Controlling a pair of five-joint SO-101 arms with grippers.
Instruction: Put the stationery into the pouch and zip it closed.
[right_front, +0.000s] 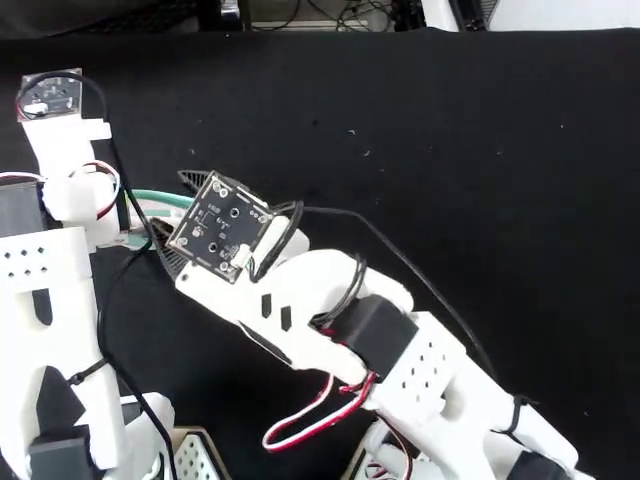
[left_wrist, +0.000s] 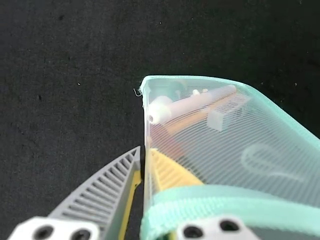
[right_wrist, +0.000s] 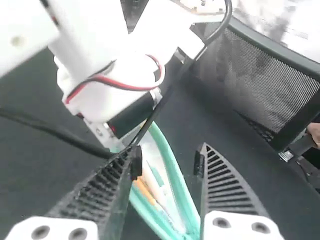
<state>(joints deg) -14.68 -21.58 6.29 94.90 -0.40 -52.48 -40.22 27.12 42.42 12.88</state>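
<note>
Claw on the left (left_wrist: 145, 156): pressed onto one end of the pouch (left_wrist: 225, 150), mesh pinched between its fingers. Claw on the right (right_wrist: 166, 162): spread, straddling the pouch's green zip edge. Stationery (left_wrist: 192, 107) inside already; pouch over the black counter (right_front: 450, 150), between both arms. Mouth apparently not yet zipped. Likely trouble: snagging the left arm's black cable (right_wrist: 167, 92), just beside one right finger, or tugging the mesh out of the left pinch and tipping pens out. Tight quarters between the arms; plenty of bare counter toward the far edge and rightward.
</note>
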